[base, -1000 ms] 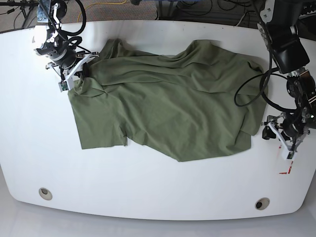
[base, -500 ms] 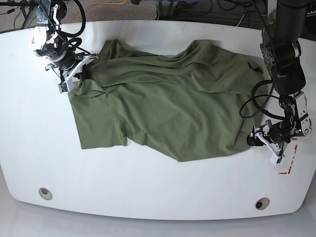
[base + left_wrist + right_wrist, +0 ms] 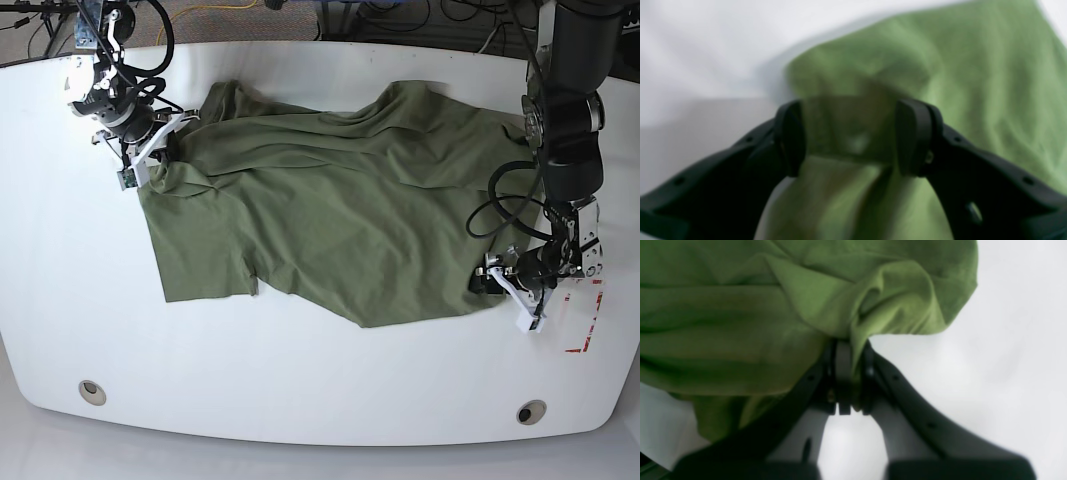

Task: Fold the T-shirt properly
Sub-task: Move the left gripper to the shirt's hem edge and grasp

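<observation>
- Left wrist view: left gripper jaws stand wide, straddling the T-shirt edge; bare table lies left.
- Right wrist view: right gripper pinches a T-shirt fold; bare table right.
- Base view: T-shirt spread mid-table; near side bare.

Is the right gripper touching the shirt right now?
Touching. The right wrist view shows the right gripper shut on a bunched fold of the shirt, cloth pinched between its fingers with no gap.
</observation>
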Controlling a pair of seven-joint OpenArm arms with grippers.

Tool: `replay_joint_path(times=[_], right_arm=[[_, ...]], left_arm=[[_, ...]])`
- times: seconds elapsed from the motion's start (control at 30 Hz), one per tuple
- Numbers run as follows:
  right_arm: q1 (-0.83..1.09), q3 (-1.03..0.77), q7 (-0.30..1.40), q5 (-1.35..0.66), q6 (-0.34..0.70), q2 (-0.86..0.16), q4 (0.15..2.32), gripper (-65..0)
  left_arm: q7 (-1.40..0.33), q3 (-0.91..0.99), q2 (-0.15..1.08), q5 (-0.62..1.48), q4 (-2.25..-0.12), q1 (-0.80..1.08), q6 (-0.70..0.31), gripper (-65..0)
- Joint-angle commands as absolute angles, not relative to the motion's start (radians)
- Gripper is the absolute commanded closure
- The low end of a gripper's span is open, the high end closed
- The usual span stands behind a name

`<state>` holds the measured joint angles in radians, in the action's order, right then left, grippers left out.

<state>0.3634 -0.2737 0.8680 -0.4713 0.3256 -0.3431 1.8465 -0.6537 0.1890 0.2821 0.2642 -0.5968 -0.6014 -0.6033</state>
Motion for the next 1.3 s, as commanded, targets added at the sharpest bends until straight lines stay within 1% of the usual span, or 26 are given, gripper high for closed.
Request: replay_joint_path(times=[0.0,0.03,0.1,0.2,0.43,0.63,0.83,0.9,0.97,1.0,1.03,1.07,1.1,1.13,1.2,1.23,1.27], right_arm=[[0.357,-0.285,0.849,-0.478,0.328,-0.357,1.862,-0.8],[0.357,-0.285,0.849,-0.478,0.328,-0.357,1.862,-0.8],[0.357,-0.285,0.849,-0.478,0.328,-0.357,1.862,-0.8],[0.357,-0.285,0.849,-0.478,0.328,-0.357,1.862,-0.8],[0.357,-0.285,0.849,-0.478,0.329,-0.357,1.862,-0.8],[0.357,-0.285,0.849,-0.478,0.329,-0.357,1.862,-0.8],[0.352,-0.285,0.849,-0.478,0.329,-0.357,1.862,-0.8],[0.348,-0.285,0.849,-0.478,0.329,-0.357,1.862,-0.8],[0.346,-0.285,0.849,-0.478,0.329,-0.357,1.862,-0.8],[0.346,-0.285,0.849,-0.478,0.329,-0.357,1.862,-0.8],[0.344,-0.285,0.849,-0.478,0.329,-0.357,1.862,-0.8],[0.344,-0.285,0.849,-0.478,0.329,-0.357,1.862,-0.8],[0.344,-0.285,0.849,-0.478,0.329,-0.357,1.862,-0.8],[0.344,-0.285,0.849,-0.478,0.329,-0.357,1.862,-0.8],[0.343,-0.285,0.849,-0.478,0.329,-0.357,1.862,-0.8],[0.343,-0.285,0.849,-0.478,0.329,-0.357,1.862,-0.8],[0.343,-0.285,0.849,-0.478,0.329,-0.357,1.862,-0.8]], left_arm=[[-0.642,0.179,0.294,0.266,-0.608,-0.636,-0.565,-37.4],[-0.639,0.176,0.292,0.266,-0.608,-0.636,-0.533,-37.4],[-0.624,0.173,0.292,0.266,-0.607,-0.634,-0.499,-37.4],[-0.610,0.173,0.292,0.265,-0.604,-0.631,-0.473,-37.4],[-0.608,0.171,0.291,0.265,-0.587,-0.628,-0.472,-37.4],[-0.613,0.168,0.255,0.265,-0.587,-0.628,-0.472,-37.4],[-0.613,0.113,0.211,0.266,-0.587,-0.628,-0.496,-37.1],[-0.613,0.104,0.208,0.266,-0.587,-0.628,-0.499,-35.6],[-0.610,0.102,0.206,0.268,-0.587,-0.628,-0.499,-30.4],[-0.608,0.104,0.206,0.269,-0.587,-0.628,-0.499,-26.1],[-0.608,0.104,0.206,0.269,-0.587,-0.627,-0.499,-23.5],[-0.605,0.104,0.206,0.269,-0.587,-0.627,-0.498,-17.2],[-0.604,0.104,0.206,0.268,-0.587,-0.627,-0.498,-13.6],[-0.599,0.104,0.206,0.268,-0.588,-0.627,-0.498,-8.5],[-0.585,0.101,0.206,0.268,-0.591,-0.627,-0.498,-1.8],[-0.578,0.101,0.206,0.266,-0.591,-0.627,-0.498,0.0],[-0.573,0.101,0.206,0.266,-0.591,-0.627,-0.498,0.0]])
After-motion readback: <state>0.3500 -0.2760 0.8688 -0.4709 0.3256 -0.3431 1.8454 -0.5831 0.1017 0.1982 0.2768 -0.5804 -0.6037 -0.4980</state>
